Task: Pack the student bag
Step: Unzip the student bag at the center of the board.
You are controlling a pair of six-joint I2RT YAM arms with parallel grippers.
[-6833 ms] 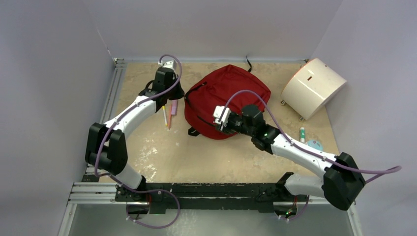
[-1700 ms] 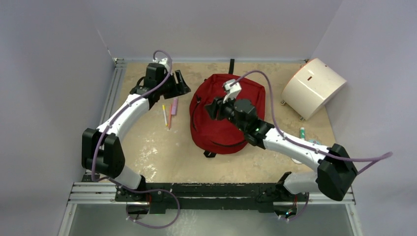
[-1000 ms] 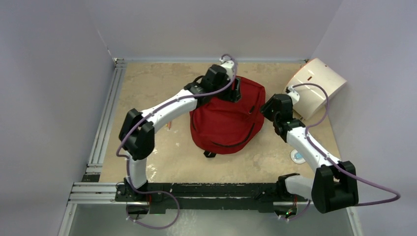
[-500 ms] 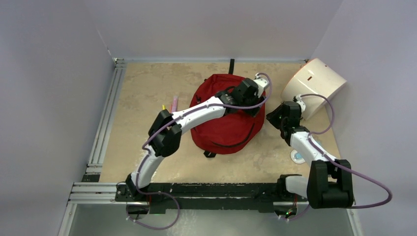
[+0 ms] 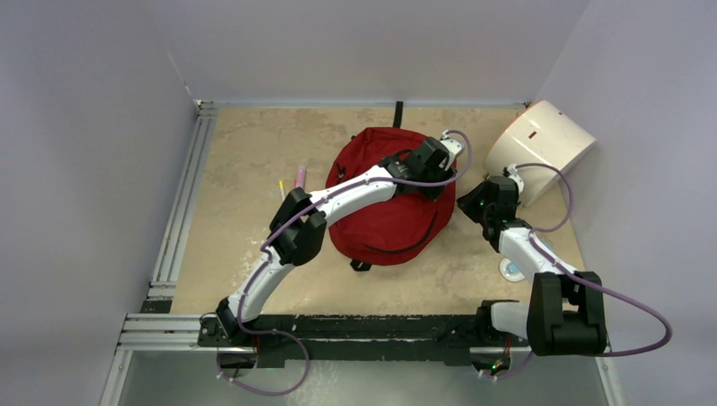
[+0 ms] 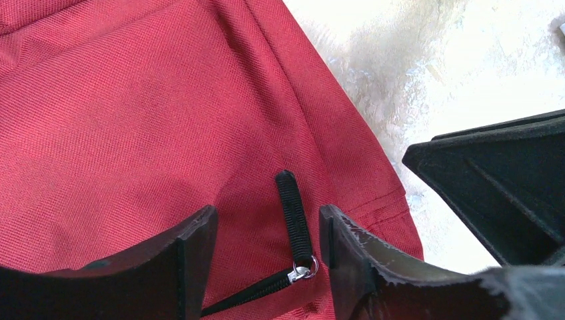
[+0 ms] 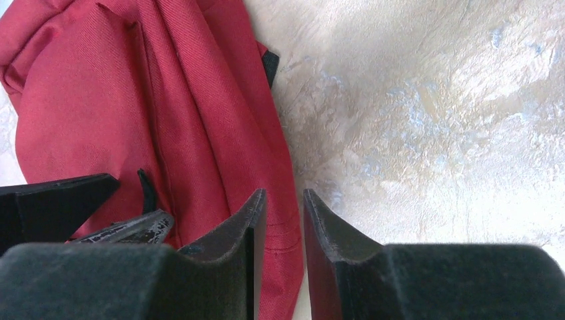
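The student bag (image 5: pixel 380 216) lies flat in the middle of the table, dark red, its zip closed. My left gripper (image 5: pixel 437 169) reaches across to its upper right edge. In the left wrist view the bag (image 6: pixel 133 120) fills the frame, and the left gripper (image 6: pixel 268 220) stands open with the black zipper pull (image 6: pixel 292 210) between its fingers, untouched. My right gripper (image 5: pixel 465 201) sits at the bag's right edge. In the right wrist view the right gripper (image 7: pixel 284 200) shows a narrow gap over the bag's (image 7: pixel 100 100) hem.
A white rounded box (image 5: pixel 541 148) stands at the back right. A pink pen (image 5: pixel 298 178) and a yellow pencil (image 5: pixel 281 184) lie left of the bag. A small round item (image 5: pixel 511 269) lies by the right arm. A metal rail (image 5: pixel 182 203) lines the left side.
The left arm swung right across the bag to its upper right edge and its jaws opened. The right gripper came down to the bag's right edge and its jaws closed in.
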